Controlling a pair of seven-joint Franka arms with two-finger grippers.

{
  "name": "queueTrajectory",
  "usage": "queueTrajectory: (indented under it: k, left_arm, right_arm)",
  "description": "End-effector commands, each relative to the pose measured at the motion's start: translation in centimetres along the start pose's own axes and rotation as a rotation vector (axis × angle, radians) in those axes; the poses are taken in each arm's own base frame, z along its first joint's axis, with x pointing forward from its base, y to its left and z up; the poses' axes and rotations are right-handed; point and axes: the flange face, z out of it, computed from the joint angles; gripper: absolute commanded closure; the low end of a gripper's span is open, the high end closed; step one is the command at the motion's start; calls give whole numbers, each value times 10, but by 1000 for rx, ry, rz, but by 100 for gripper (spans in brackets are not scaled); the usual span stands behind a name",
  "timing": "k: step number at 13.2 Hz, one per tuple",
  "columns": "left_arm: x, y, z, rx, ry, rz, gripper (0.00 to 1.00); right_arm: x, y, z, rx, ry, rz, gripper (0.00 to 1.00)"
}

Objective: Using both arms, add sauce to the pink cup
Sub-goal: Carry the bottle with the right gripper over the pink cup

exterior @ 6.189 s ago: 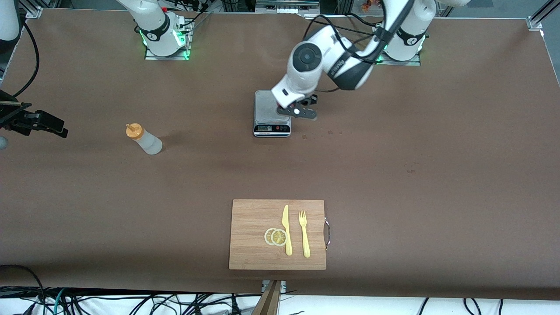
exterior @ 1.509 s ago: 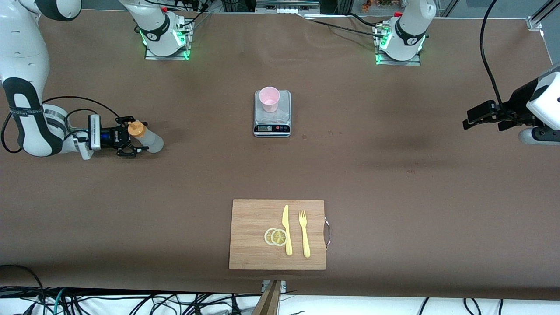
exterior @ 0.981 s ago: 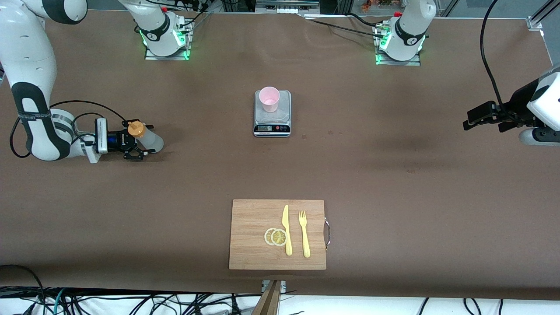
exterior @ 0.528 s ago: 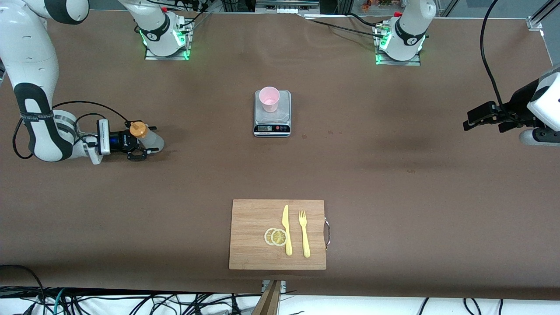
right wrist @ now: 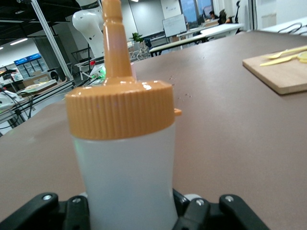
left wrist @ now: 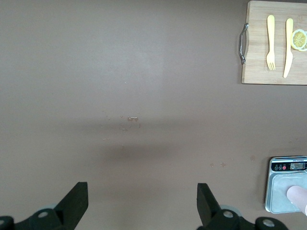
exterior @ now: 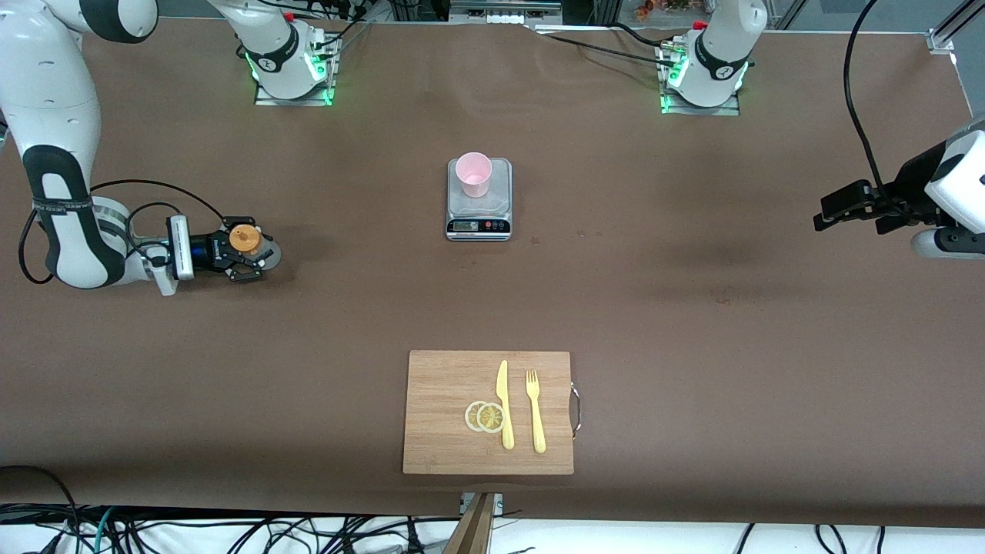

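Sauce (exterior: 245,239) and right pincer (exterior: 258,254), front view, middle height of the frame at the right arm's end of the table. The bottle stands on the table with its long axis roughly upright, orange nozzle uppermost; the right wrist view shows the sauce (right wrist: 124,163) rising straight out of the pincer (right wrist: 129,211). The pincer comes in low and level from the frame's edge, and its fingers are clamped on the lower body of the bottle, one on each side. The forearm lies close over the table and the elbow stands high above it.

Governing relation: the pink cup (exterior: 472,174) stands in the upper middle of the frame, on the scale (exterior: 479,219), well apart from the bottle and slightly farther from the front camera. From the pincer the cup lies toward the table's middle, along the line on which the fingers already point. The right arm is nearer to the bottle and neither arm is close to the cup. The coming move appears to be a lift and a carry across to the cup, then a tilt of the nozzle over its rim.

Left pincer (exterior: 835,209), at the frame's edge at the left arm's end, hangs above bare table with fingers spread wide and nothing between them (left wrist: 142,206); this arm waits. The cutting board (exterior: 446,408), lower centre, lies off the carry path.
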Motion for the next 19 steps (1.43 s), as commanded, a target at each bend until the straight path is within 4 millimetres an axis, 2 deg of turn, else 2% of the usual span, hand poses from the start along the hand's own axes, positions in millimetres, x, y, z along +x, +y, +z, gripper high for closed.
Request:
queueTrajectory:
  k: [1, 3, 7, 9, 10, 12, 15, 17, 19]
  left_arm:
    - [2, -2, -5, 23, -5, 22, 0]
    - [2, -2, -5, 22, -5, 21, 0]
    - [2, -3, -5, 18, -5, 19, 0]
    - [2, -3, -5, 18, -5, 19, 0]
    - [3, -3, -5, 19, -6, 19, 0]
    - [3, -4, -4, 18, -8, 17, 0]
    - [6, -4, -1, 19, -11, 17, 0]
    - [6, -5, -2, 17, -10, 16, 0]
    - [6, -4, -1, 17, -12, 17, 0]
  right_arm:
    - [34, 17, 5, 59, -72, 62, 86]
    - [68, 24, 13, 81, -136, 102, 87]
    - [154, 30, 26, 70, -375, 208, 87]
    - [195, 33, 48, 62, -496, 244, 87]
    - [219, 40, 68, 70, -571, 239, 87]
    - [253, 48, 103, 65, -747, 233, 87]
    - [299, 48, 166, 32, -983, 273, 87]
    - [326, 45, 208, 7, -1111, 278, 86]
    - [337, 37, 249, 1, -1200, 276, 86]
